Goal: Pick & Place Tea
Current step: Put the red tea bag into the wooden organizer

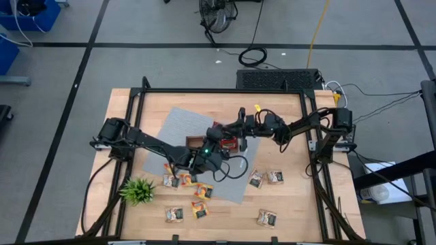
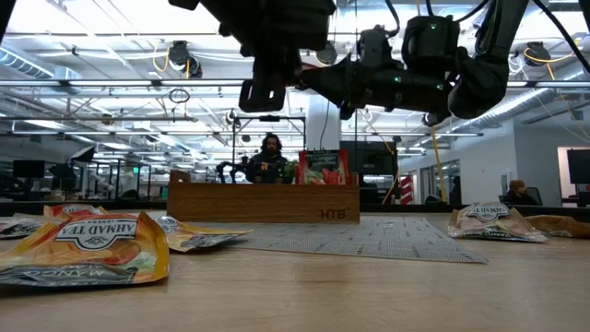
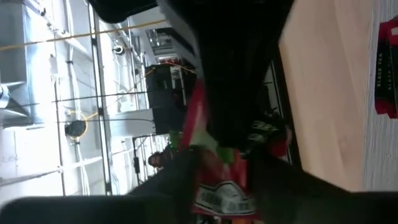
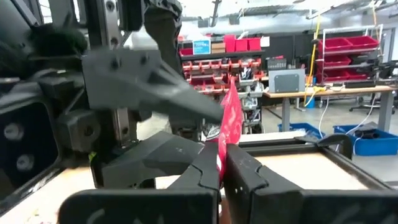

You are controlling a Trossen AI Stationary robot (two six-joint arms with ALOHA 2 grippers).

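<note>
Nearest the low camera, at the lower left of that frame, an orange-yellow sachet point(image 2: 83, 247) lies flat on the counter point(image 2: 369, 295), with pale sachets point(image 2: 484, 221) off at the right edge. Behind them the grey mat point(image 2: 369, 235) runs back to the wooden tray point(image 2: 263, 201), where one red and green sachet point(image 2: 323, 168) stands upright in a compartment. In the high view more tea lies loose along the lower part of the counter, close to the green plant point(image 1: 138, 190).

Above the tray, at frame centre in the high view, the two arms meet. The right tool point(image 4: 221, 165) is pressed together on the lower edge of a red sachet point(image 4: 231, 121), which stands up thin and edge-on between the pads. The left tool point(image 3: 224, 180) is right beside it, spread either side of the same packet rather than pinching it, so the weight seems to rest with the right arm alone.

The tea looks very light, thin and floppy, with a glossy wrapper that would likely slide under a weak pinch; the crumpled look of the near sachets suggests it creases readily but is not fragile. A hold across the two flat faces near a sealed edge should serve best, as the right tool has it. The ones lying flat offer little to catch, so a raised corner or puffed rim is probably the place to go for
</note>
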